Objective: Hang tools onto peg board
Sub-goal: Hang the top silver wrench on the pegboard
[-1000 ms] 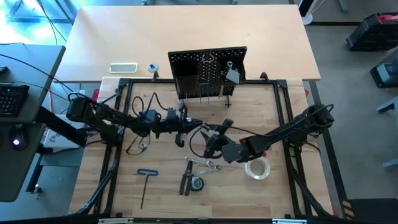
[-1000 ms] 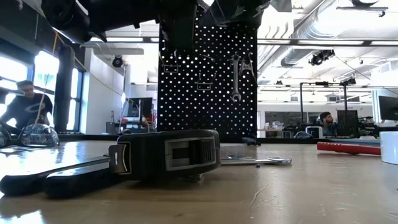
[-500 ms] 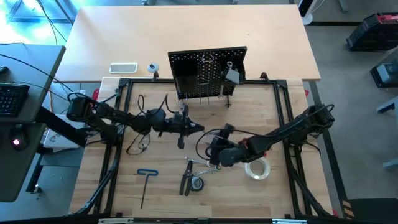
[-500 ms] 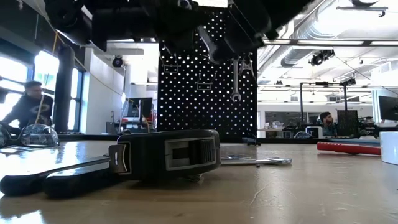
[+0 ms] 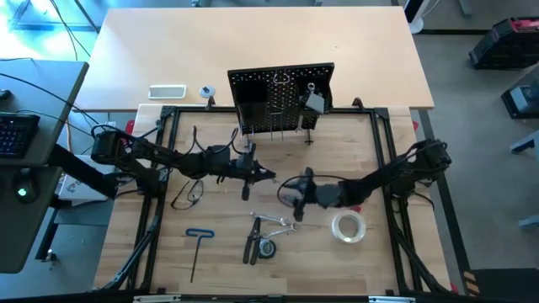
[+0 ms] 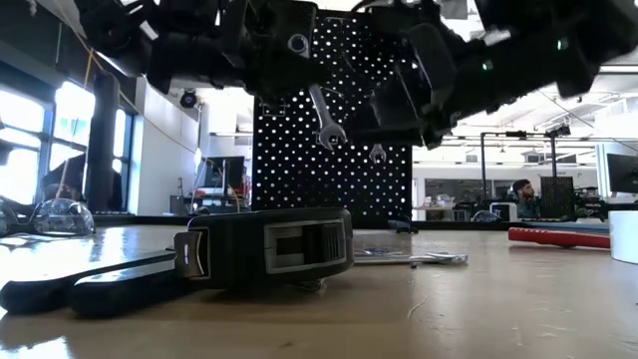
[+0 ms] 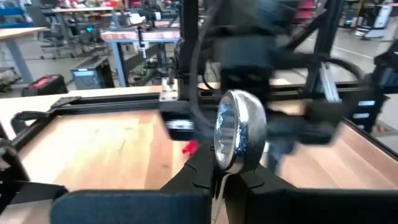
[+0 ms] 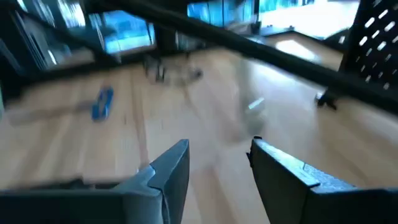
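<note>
From above, the left hand [image 5: 253,172] is in the middle of the tabletop [image 5: 219,261], in front of the peg board [image 5: 280,99], and it is clamped on a silver wrench [image 5: 245,187]. The high view shows this wrench only as a thin bright line, but the left wrist view shows its ring end [image 7: 240,138] standing up between the closed fingers, and the low view shows the open end [image 6: 324,122] hanging in the air, tilted, before the black panel. The right hand [image 5: 296,192] is just beside the left one; in its own wrist view the two fingers [image 8: 168,171] stand apart with only bare wood between them. The high view also shows what lies on the tabletop: safety glasses [image 5: 187,195], a blue T-handle hex key [image 5: 198,248], dark-handled pliers [image 5: 252,245], a second wrench [image 5: 276,222] and a clear tape roll [image 5: 347,227]. From table height, a black tape measure [image 6: 264,247] fills the front, and a red-handled tool [image 6: 558,237] lies at the far right.
</note>
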